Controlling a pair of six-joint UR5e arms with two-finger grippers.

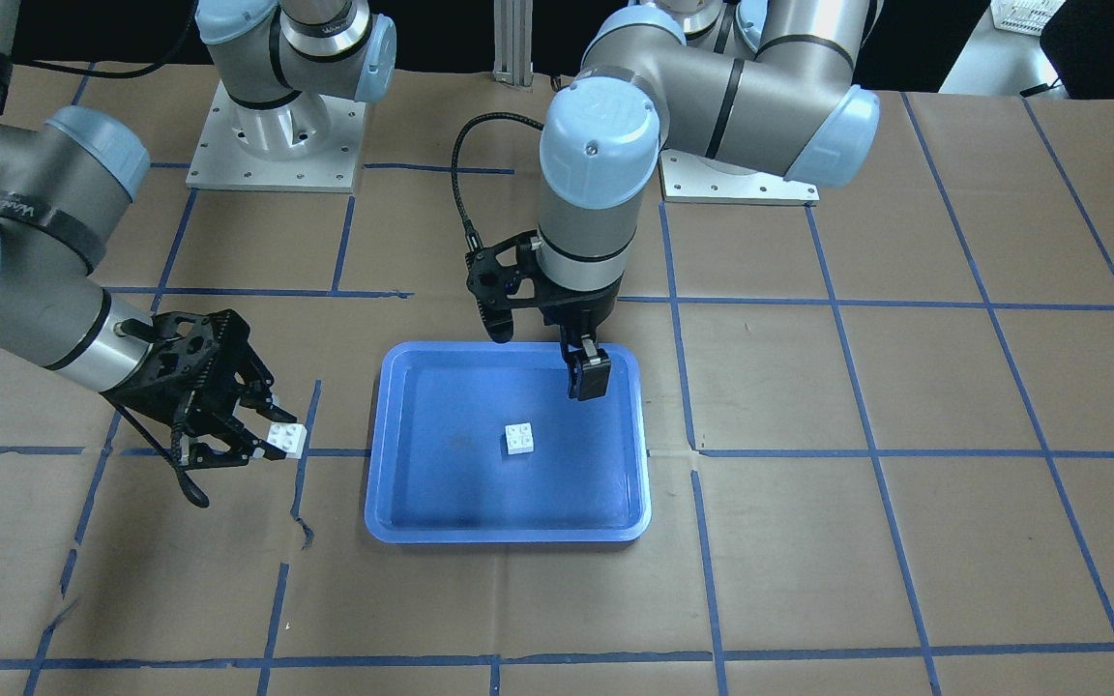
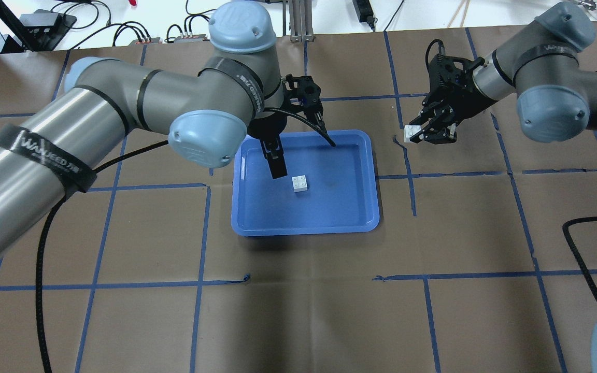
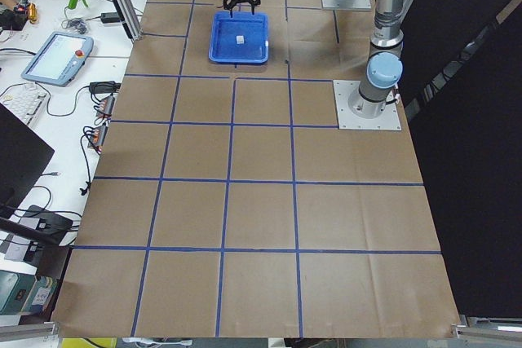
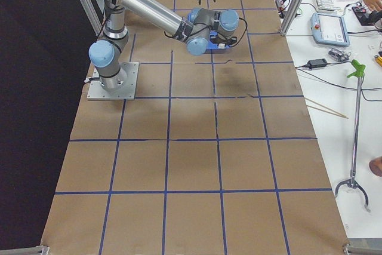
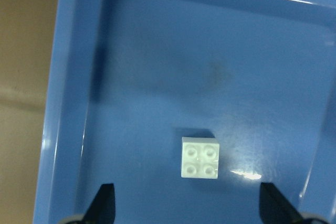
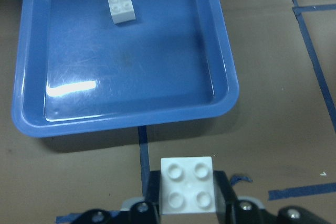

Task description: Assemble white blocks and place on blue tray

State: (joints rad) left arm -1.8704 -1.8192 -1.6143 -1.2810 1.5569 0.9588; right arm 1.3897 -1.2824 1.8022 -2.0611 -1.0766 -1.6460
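Note:
One white block [image 1: 519, 439] lies studs up near the middle of the blue tray [image 1: 509, 532]. It also shows in the overhead view [image 2: 300, 183] and the left wrist view [image 5: 200, 158]. My left gripper [image 5: 190, 205] hangs open and empty above the tray [image 2: 303, 230], just short of that block. My right gripper [image 2: 418, 133] is shut on the second white block [image 2: 410, 133], held studs up above the table beside the tray's short side. The right wrist view shows this block [image 6: 187, 184] between the fingers, with the tray [image 6: 126, 121] and the other block [image 6: 121, 8] beyond.
The table is covered in brown paper with a blue tape grid. Both arm base plates [image 1: 277, 145] stand at the robot's side. A black cable [image 2: 578, 243] lies at the overhead view's right. Desks with equipment [image 3: 57, 55] line the far side.

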